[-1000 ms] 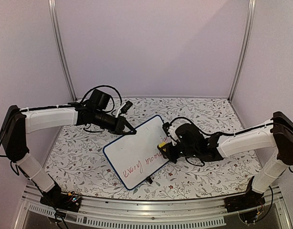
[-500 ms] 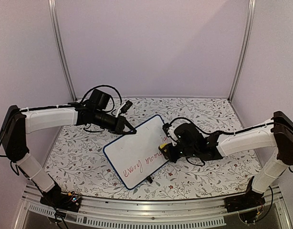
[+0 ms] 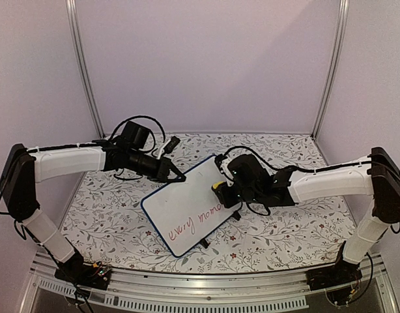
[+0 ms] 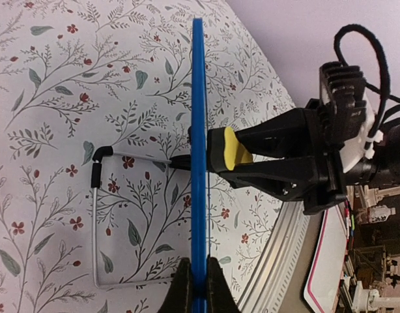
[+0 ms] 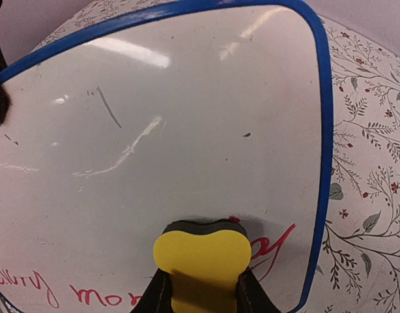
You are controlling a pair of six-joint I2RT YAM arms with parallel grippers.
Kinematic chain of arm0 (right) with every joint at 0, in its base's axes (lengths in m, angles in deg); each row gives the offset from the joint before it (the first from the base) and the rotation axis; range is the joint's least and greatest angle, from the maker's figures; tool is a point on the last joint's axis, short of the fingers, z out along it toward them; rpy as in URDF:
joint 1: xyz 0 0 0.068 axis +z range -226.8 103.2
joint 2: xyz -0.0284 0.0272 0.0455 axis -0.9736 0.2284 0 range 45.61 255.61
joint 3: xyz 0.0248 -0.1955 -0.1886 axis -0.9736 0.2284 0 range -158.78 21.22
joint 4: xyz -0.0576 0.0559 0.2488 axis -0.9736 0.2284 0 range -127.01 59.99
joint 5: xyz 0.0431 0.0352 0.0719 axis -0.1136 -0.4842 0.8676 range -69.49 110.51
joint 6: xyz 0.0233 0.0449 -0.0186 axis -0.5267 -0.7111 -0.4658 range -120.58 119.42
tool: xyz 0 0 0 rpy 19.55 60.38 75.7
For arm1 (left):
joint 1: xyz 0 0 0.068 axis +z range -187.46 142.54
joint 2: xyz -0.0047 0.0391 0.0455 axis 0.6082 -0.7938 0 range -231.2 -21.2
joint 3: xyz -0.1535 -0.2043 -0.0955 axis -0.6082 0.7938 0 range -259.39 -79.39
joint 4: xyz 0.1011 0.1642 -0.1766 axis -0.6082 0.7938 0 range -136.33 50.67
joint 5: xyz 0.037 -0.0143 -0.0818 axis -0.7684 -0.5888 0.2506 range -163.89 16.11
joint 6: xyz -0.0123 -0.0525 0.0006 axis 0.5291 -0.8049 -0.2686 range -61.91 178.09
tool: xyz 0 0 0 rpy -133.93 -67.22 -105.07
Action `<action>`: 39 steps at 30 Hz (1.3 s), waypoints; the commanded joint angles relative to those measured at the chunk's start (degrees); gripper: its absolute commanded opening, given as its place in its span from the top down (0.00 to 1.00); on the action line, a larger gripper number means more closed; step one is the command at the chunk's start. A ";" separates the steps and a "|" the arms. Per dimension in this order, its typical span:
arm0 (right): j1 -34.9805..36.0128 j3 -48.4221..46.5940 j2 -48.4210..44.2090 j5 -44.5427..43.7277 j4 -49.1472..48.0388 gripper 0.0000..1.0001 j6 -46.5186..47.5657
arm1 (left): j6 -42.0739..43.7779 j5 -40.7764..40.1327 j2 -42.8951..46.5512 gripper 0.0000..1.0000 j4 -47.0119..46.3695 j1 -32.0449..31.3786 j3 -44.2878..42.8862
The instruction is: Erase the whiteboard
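Observation:
The whiteboard (image 3: 187, 207) is white with a blue frame and stands tilted on the floral table, with red handwriting along its lower part (image 5: 89, 297). My left gripper (image 3: 172, 175) is shut on the board's upper left rim, which shows edge-on as a blue strip (image 4: 198, 163) running between the pads. A yellow eraser (image 3: 217, 186) with a black felt face is clamped in my right gripper (image 3: 223, 193). Its felt presses against the board over the red writing near the right edge (image 5: 201, 257). The left wrist view also catches the eraser (image 4: 230, 149).
The board's wire stand (image 4: 96, 222) rests on the floral tablecloth (image 3: 285, 228) behind the board. White walls close in the back and sides. An aluminium rail (image 3: 206, 290) runs along the near table edge.
My right gripper has slid the eraser up and to the left across the board's right side. The left arm and the board have held still.

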 commanded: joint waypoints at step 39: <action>-1.46 4.49 1.19 3.05 -0.19 0.82 -0.29 | 2.40 2.42 -0.46 1.00 -1.07 -0.84 0.38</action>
